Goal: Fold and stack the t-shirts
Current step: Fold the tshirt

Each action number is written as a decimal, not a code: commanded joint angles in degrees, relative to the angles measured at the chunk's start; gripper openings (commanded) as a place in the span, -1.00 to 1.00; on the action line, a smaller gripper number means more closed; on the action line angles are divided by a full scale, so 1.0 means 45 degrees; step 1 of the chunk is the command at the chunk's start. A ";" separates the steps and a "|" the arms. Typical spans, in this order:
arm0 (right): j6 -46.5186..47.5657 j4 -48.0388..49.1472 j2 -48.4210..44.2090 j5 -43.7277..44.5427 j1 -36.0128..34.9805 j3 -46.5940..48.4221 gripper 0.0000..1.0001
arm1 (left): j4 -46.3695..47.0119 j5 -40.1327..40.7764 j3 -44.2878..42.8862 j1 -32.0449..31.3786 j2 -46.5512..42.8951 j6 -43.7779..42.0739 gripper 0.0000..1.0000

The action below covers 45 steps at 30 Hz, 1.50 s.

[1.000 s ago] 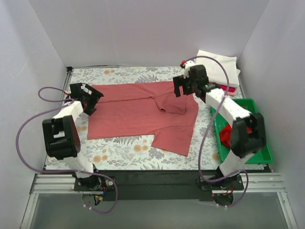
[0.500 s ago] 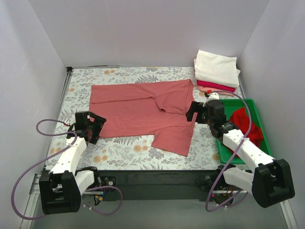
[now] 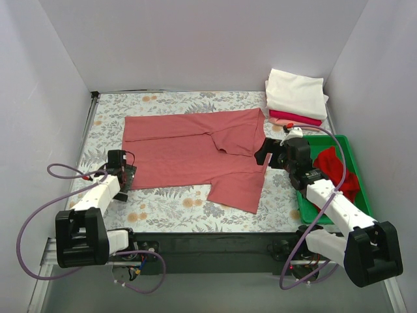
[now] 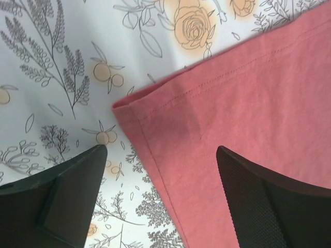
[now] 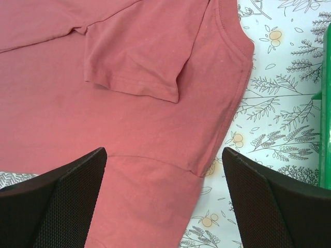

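Gaping left gripper (image 4: 160, 206), perhaps touching t-shirt (image 4: 258, 103)

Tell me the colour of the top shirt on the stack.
The top shirt is white; top external view shows it best.

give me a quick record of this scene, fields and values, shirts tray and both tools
spread shirt: salmon t-shirt flat on floral table, one sleeve folded in
stack: white t-shirt on crimson t-shirt, far right corner
tray: green tray holds crumpled red t-shirt
left tool: open, over the hem corner
right tool: open, over the shirt near its folded sleeve
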<state>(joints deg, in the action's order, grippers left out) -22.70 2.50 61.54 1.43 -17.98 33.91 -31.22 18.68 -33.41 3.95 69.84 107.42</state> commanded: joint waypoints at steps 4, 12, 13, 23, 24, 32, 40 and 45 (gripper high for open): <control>0.0102 0.0694 -0.0082 -0.0220 0.0069 0.0062 0.97 | 0.0941 0.0967 -0.0056 0.0314 0.0922 -0.0100 0.37; 0.0376 0.0675 0.0446 -0.1272 0.0089 0.0101 0.96 | 0.2074 0.0030 0.0665 0.0451 0.0555 -0.0783 -1.00; 0.0492 0.0636 0.0465 -0.1430 0.0089 0.0082 0.94 | 0.2133 0.0029 0.0705 0.0451 0.0302 -0.0862 -1.00; 0.0786 -0.2037 0.0192 0.0344 -0.3032 0.0140 0.83 | 0.1919 -0.0263 0.0666 0.0451 -0.0423 -0.1156 -1.00; 0.0825 -0.2911 0.0134 0.0559 -0.4042 0.0159 0.81 | 0.1899 -0.0264 0.0666 0.0451 -0.0385 -0.1155 -1.00; 0.0143 -0.5789 -0.0101 0.1459 -0.7819 -0.0641 0.63 | 0.1802 -0.0478 0.0529 0.0451 -0.0267 -0.1273 -1.00; -0.0737 -0.6239 0.1206 0.2645 -0.8895 -0.0602 0.47 | 0.1802 -0.0225 0.0803 0.0451 -0.0735 -0.1214 -1.00; -0.1147 -0.6650 0.1871 0.3607 -0.8895 -0.0290 0.29 | 0.1782 -0.0263 0.0822 0.0451 -0.0794 -0.1233 -1.00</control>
<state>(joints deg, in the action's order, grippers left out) -25.58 -24.16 68.07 12.56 -57.84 31.77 -22.44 16.71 -30.37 5.69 67.81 102.28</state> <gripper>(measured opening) 0.664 0.028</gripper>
